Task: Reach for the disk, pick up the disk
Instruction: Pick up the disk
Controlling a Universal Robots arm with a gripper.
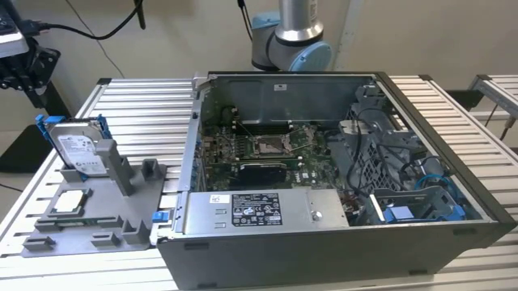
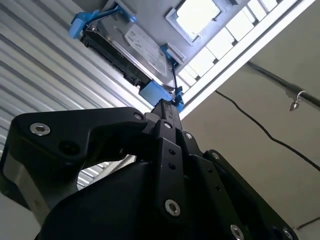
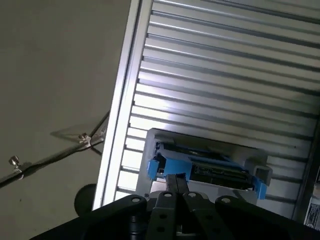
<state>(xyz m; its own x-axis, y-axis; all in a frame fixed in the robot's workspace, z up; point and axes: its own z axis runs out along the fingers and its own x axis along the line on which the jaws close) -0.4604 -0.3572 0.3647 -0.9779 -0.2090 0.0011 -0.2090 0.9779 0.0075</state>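
The reach is only partly done, I judge: the end effector, its fingertips closed together on nothing, hangs apart from the disk, which stands upright in the grey holder near the surface edge at the exterior view's left, not yet picked up.

The arm is a plain silver tube rising from a rounded grey joint, with light blue end caps on that joint. In both wrist views the gripper is matt black linked bars, pinned with round silver screw heads.
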